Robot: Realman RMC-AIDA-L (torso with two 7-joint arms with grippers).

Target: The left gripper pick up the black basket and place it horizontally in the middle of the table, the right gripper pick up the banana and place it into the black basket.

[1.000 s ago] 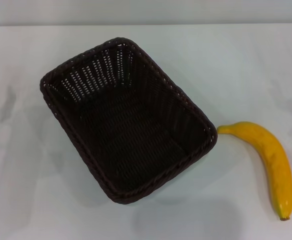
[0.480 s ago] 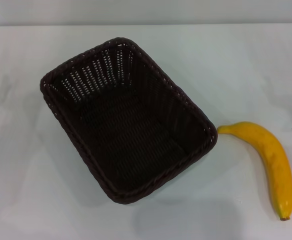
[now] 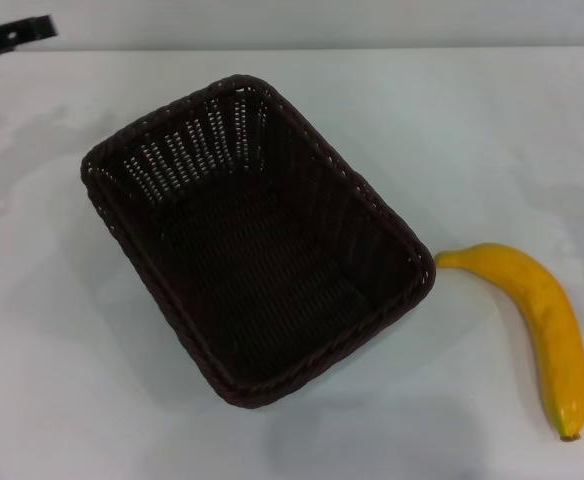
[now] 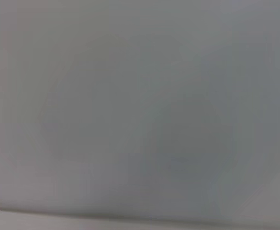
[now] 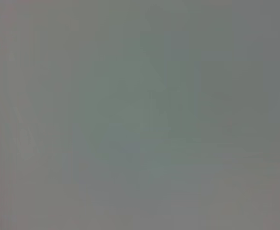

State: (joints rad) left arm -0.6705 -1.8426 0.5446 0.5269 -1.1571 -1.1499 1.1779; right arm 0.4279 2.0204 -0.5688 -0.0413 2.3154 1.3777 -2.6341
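On the white table [image 3: 492, 130], the black basket [image 3: 257, 240] sits upright and empty, turned at a slant so that its long sides run diagonally from far left to near right. Just beside its near right corner lies the banana [image 3: 537, 320], its stem end almost touching the basket's rim and its dark tip pointing toward the near edge. At the far left corner of the head view, a small black part of the left gripper [image 3: 12, 37] shows, well apart from the basket; whether it is open or closed cannot be told. Both wrist views show only a plain grey blur, save for an edge line along the bottom of the left one.
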